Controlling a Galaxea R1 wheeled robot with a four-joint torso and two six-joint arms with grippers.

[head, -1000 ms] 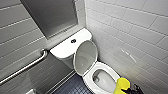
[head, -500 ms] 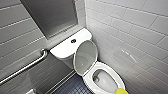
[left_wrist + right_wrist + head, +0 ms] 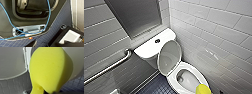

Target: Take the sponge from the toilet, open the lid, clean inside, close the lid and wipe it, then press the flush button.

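The toilet (image 3: 172, 81) stands open, its lid (image 3: 170, 57) raised against the tank. The sponge (image 3: 203, 89) is higher at the bowl's front rim than a second ago, apparently gripped by the right hand, so cleaning inside seems under way. The left hand is open and empty. The flush button (image 3: 157, 40) is not yet pressed.

Grey tile walls (image 3: 214, 30), dk blue floor (image 3: 156, 88)
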